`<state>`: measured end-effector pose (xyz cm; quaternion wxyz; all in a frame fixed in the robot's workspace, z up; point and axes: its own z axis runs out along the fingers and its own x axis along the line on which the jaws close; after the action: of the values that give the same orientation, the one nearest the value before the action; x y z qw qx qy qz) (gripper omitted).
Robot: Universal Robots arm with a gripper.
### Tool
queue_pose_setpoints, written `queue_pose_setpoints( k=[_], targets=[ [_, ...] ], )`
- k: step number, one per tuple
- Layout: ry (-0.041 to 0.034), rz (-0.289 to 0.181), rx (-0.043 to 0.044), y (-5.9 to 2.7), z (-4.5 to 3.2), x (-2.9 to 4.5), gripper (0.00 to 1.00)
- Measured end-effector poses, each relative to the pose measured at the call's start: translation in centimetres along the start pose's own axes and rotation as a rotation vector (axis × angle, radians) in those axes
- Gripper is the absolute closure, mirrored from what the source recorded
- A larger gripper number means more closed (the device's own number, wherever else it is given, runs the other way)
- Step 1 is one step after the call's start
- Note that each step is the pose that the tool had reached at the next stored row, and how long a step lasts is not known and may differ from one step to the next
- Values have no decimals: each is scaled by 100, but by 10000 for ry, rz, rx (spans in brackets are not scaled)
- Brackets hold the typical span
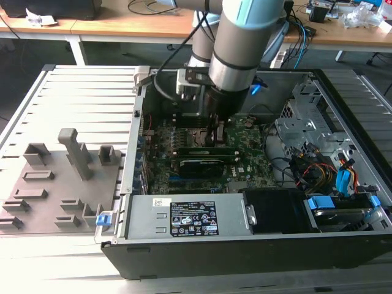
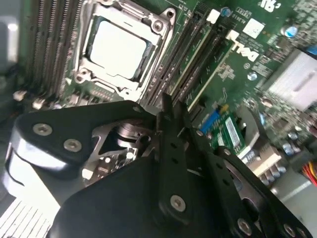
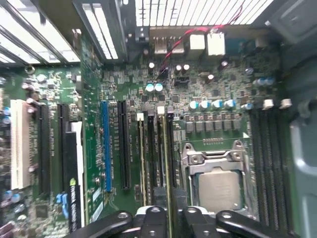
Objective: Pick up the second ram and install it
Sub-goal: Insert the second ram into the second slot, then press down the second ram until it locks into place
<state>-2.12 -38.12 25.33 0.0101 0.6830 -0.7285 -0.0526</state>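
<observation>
We judge it the seating step: gripper (image 3: 168,206) clenched on the second ram (image 3: 166,163), standing in the slot just beside the CPU socket (image 3: 218,186), needing a straight downward press.

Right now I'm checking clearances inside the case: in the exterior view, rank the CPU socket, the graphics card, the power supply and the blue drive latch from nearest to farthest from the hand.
1. CPU socket, beside the hand.
2. Graphics card, just below it.
3. Power supply, at the case's front edge.
4. Blue drive latch, far toward the exterior view's right.
</observation>
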Motion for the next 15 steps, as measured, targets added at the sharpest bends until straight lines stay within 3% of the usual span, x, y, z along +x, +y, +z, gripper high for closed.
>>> queue_pose_setpoints(
  k=[1, 2, 3, 13, 14, 15],
  targets=[
    [13, 0, 1, 6, -63, -11, 80],
    [35, 2, 3, 16, -165, -27, 89],
    [40, 2, 3, 18, -188, -29, 89],
    [39, 3, 3, 15, -198, -30, 89],
    [48, 4, 4, -9, -199, -32, 89],
    [56, 4, -15, -96, -188, -37, 89]
  ],
)
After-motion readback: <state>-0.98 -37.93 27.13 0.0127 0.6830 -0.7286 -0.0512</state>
